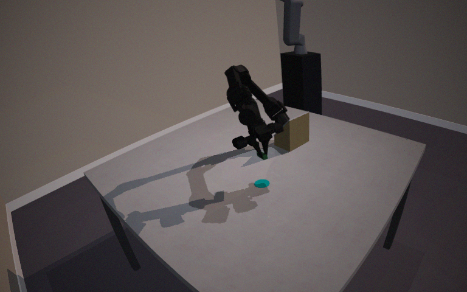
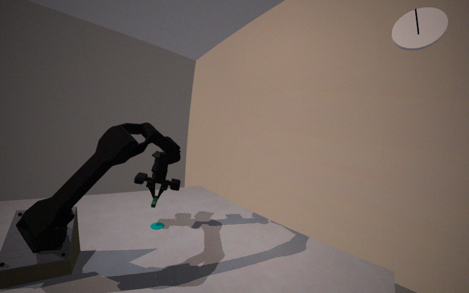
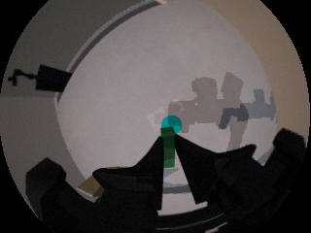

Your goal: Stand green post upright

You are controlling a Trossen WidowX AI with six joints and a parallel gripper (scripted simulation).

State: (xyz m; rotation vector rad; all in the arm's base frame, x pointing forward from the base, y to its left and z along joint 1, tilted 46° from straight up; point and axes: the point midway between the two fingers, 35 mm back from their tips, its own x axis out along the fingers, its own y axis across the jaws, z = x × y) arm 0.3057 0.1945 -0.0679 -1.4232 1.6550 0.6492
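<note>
The green post (image 1: 263,157) (image 2: 153,202) (image 3: 168,150) is held in the air, tilted, with its lower end towards the lower left in the exterior view. My gripper (image 1: 262,153) (image 2: 155,196) (image 3: 167,138) is shut on the post. The cyan circle (image 1: 261,182) (image 2: 157,226) (image 3: 171,121) lies flat on the table (image 1: 309,213) (image 2: 345,276) (image 3: 117,97). In the wrist view the far end of the post overlaps the circle's near edge. The post is clear above the table. The faces between the fingertips are hidden.
The arm's base block (image 1: 299,132) (image 2: 74,242) (image 3: 91,186) stands on the table. A black pedestal (image 1: 301,82) (image 3: 52,79) with a grey arm stands beyond the table. The arm's shadow (image 1: 214,213) (image 2: 213,242) crosses the table and touches the circle.
</note>
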